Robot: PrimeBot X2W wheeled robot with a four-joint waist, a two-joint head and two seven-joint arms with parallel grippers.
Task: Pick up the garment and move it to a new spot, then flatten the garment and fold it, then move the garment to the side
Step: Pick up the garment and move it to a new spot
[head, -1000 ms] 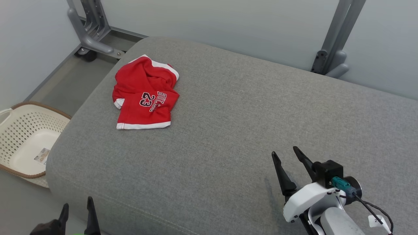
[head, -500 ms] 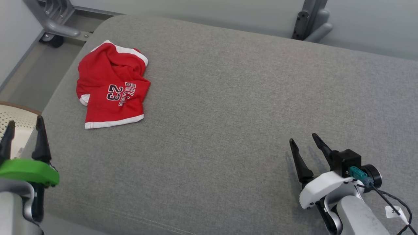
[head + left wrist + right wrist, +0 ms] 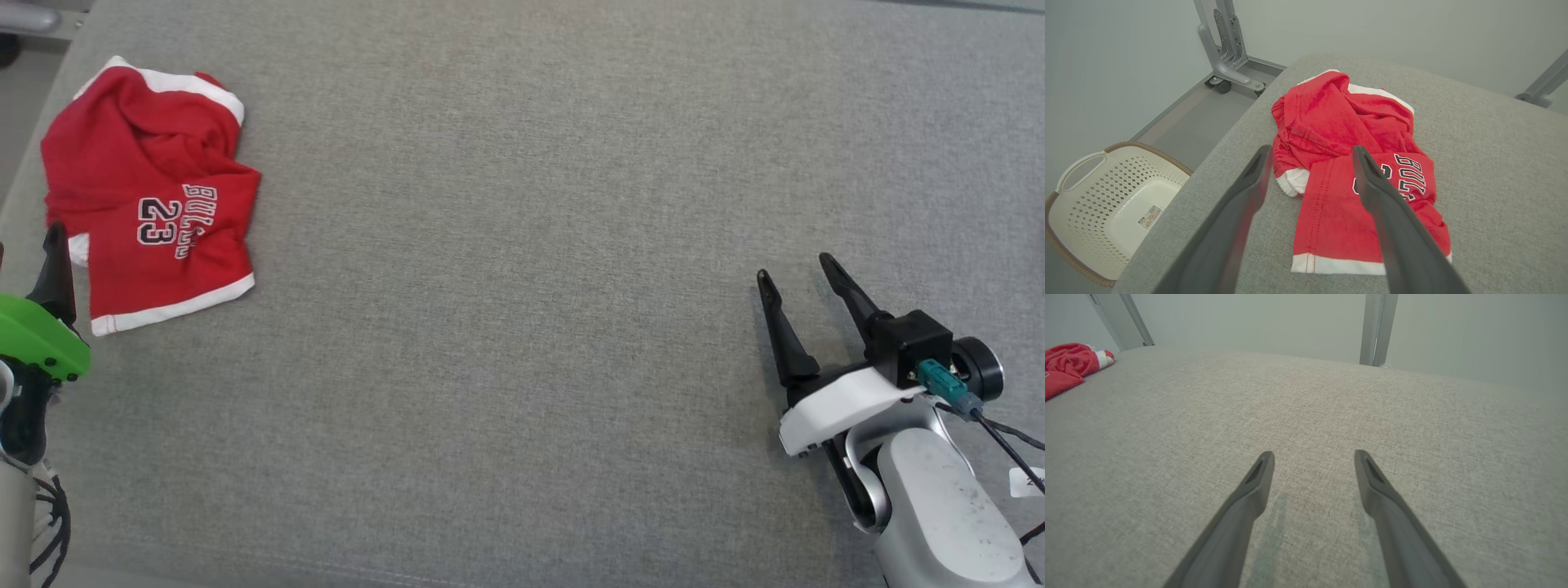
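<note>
Left hand (image 3: 1311,150) is spread wide, just by the crumpled red garment (image 3: 147,212) at the grey cushion's (image 3: 522,245) left end. Right hand (image 3: 794,269), spread too, is far off. Left wrist view adds a white basket (image 3: 1090,183). Head view reads "BULLS 23".

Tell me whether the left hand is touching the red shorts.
Cannot tell. In the left wrist view the left hand overlaps the shorts, hiding any gap.

The right end effector (image 3: 793,266) has long dark tapered fingers (image 3: 782,331), a white shell (image 3: 841,396), a teal connector (image 3: 939,380), a black cable (image 3: 1000,433) and a speckled grey forearm (image 3: 947,506). The left end effector (image 3: 1311,149) has a bright green cover (image 3: 41,339).
</note>
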